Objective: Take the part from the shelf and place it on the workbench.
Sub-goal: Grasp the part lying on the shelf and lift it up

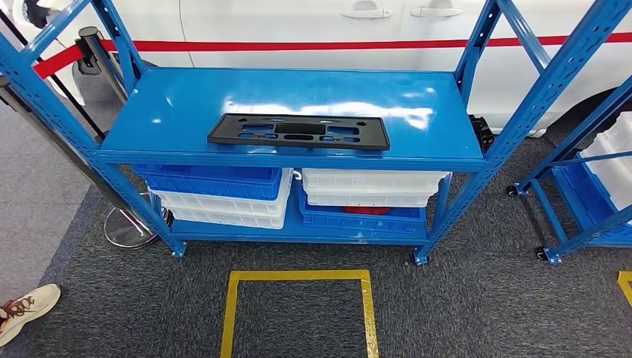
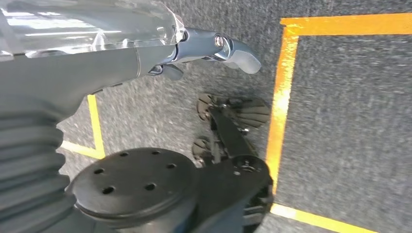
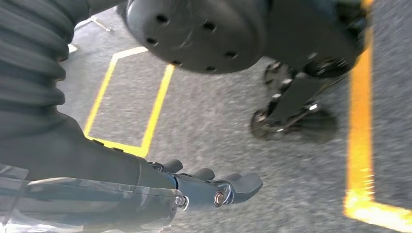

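Note:
A flat black plastic part (image 1: 299, 131) with several cut-outs lies lengthwise on the top board of the blue shelf (image 1: 171, 104), near its front edge. My left hand (image 2: 204, 51) hangs over the grey carpet, fingers stretched out and holding nothing. My right hand (image 3: 209, 187) likewise hangs over the carpet with its fingers extended and nothing in them. Both hands are far from the part.
Blue and white bins (image 1: 223, 192) fill the shelf's lower level. A second blue rack (image 1: 589, 171) with bins stands at the right. Yellow tape (image 1: 298, 277) marks a square on the carpet before the shelf. A person's shoe (image 1: 26, 307) is at the lower left; a white car stands behind.

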Motion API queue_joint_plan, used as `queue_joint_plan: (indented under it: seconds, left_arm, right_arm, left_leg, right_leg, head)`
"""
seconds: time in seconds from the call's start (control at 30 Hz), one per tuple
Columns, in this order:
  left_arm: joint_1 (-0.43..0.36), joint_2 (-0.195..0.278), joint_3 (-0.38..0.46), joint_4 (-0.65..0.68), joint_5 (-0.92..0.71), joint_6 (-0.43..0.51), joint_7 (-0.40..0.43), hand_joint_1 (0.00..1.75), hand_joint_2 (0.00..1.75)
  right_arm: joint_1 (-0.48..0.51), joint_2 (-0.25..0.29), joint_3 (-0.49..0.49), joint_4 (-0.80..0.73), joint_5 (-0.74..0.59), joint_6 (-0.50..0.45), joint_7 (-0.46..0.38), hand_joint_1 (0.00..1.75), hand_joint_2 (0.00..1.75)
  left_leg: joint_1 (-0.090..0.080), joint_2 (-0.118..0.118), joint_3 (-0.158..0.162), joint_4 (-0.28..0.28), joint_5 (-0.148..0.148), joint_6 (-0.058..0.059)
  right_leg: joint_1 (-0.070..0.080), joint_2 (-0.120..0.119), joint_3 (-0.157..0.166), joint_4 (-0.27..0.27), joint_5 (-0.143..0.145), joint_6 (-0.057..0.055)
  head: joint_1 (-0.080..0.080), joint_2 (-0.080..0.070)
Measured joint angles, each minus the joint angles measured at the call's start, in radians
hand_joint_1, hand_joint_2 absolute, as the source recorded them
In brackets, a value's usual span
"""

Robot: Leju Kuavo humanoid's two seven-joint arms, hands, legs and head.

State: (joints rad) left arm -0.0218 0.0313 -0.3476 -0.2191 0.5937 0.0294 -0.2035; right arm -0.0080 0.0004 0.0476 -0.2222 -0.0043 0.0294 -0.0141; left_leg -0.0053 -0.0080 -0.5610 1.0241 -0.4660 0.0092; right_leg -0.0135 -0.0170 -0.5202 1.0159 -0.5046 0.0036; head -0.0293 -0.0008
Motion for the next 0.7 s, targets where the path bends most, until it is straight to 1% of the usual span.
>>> queue_joint_plan:
  seconds: [0.07,0.2,0.37,0.4,0.43,0.47,0.53,0.57,0.6,0.7]
  left_arm:
    - [-0.005,0.001,-0.008,0.007,0.022,-0.013,-0.014,0.00,0.00]
    - [-0.011,0.002,-0.018,0.015,0.040,-0.022,-0.027,0.00,0.00]
    - [-0.013,0.002,-0.023,0.017,0.042,-0.021,-0.029,0.00,0.00]
    - [-0.015,0.002,-0.025,0.018,0.043,-0.020,-0.027,0.00,0.00]
    - [-0.018,0.002,-0.027,0.019,0.046,-0.018,-0.023,0.00,0.00]
    - [-0.022,0.002,-0.030,0.020,0.049,-0.016,-0.016,0.00,0.00]
    - [-0.028,0.002,-0.034,0.023,0.055,-0.010,0.001,0.00,0.00]
    - [-0.028,0.002,-0.036,0.024,0.057,-0.006,0.008,0.00,0.00]
    - [-0.028,0.002,-0.037,0.025,0.059,-0.003,0.015,0.00,0.00]
    - [-0.027,0.002,-0.037,0.030,0.063,0.004,0.024,0.00,0.00]
  right_arm:
    - [-0.005,0.000,-0.003,0.006,-0.014,0.021,-0.057,0.00,1.75]
    - [-0.018,0.000,-0.009,0.012,-0.037,0.060,-0.171,0.00,0.00]
    - [-0.043,0.002,-0.010,0.008,-0.042,0.081,-0.243,0.00,0.00]
    - [-0.057,0.005,-0.012,-0.001,-0.041,0.093,-0.273,0.00,0.00]
    - [-0.072,0.008,-0.015,-0.021,-0.040,0.116,-0.329,0.00,0.00]
    - [-0.086,0.012,-0.021,-0.060,-0.037,0.154,-0.416,0.00,0.00]
    - [-0.101,0.025,-0.041,-0.197,-0.029,0.252,-0.599,0.00,0.00]
    - [-0.102,0.035,-0.051,-0.288,-0.029,0.300,-0.658,0.00,0.00]
    - [-0.099,0.049,-0.061,-0.393,-0.034,0.347,-0.684,0.00,0.00]
    - [-0.090,0.101,-0.087,-0.740,-0.082,0.492,-0.693,0.00,0.00]
  left_leg:
    - [0.000,0.000,0.000,0.000,0.000,0.000]
    - [0.000,0.000,-0.001,0.000,0.001,0.001]
    - [-0.001,0.000,-0.004,0.000,0.002,0.003]
    - [-0.001,0.001,-0.006,0.000,0.003,0.004]
    - [-0.001,0.001,-0.007,0.000,0.005,0.005]
    - [-0.001,0.002,-0.008,0.000,0.006,0.007]
    - [-0.001,0.002,-0.009,0.000,0.008,0.009]
    - [-0.001,0.001,-0.009,0.000,0.009,0.010]
    - [-0.001,0.001,-0.009,0.000,0.009,0.010]
    - [-0.001,0.001,-0.012,0.000,0.011,0.010]
  right_leg:
    - [0.000,0.000,0.000,0.000,0.000,0.000]
    - [-0.001,0.000,0.000,0.000,0.001,0.002]
    - [-0.001,0.000,-0.001,-0.001,0.003,0.005]
    - [-0.001,0.001,-0.002,-0.001,0.004,0.007]
    - [-0.001,0.001,-0.005,-0.001,0.006,0.008]
    - [-0.002,0.002,-0.006,-0.001,0.007,0.010]
    - [-0.002,0.001,-0.007,-0.001,0.008,0.012]
    - [-0.002,0.001,-0.006,-0.001,0.008,0.012]
    - [-0.003,0.000,-0.006,-0.001,0.009,0.013]
    - [-0.003,0.000,-0.008,-0.001,0.010,0.014]
  head:
    - [0.000,0.000]
    - [0.000,0.000]
    - [0.000,0.000]
    - [0.000,0.000]
    - [0.000,0.000]
    - [0.000,0.000]
    - [0.000,0.000]
    - [0.000,0.000]
    - [0.000,0.000]
    - [0.000,0.000]
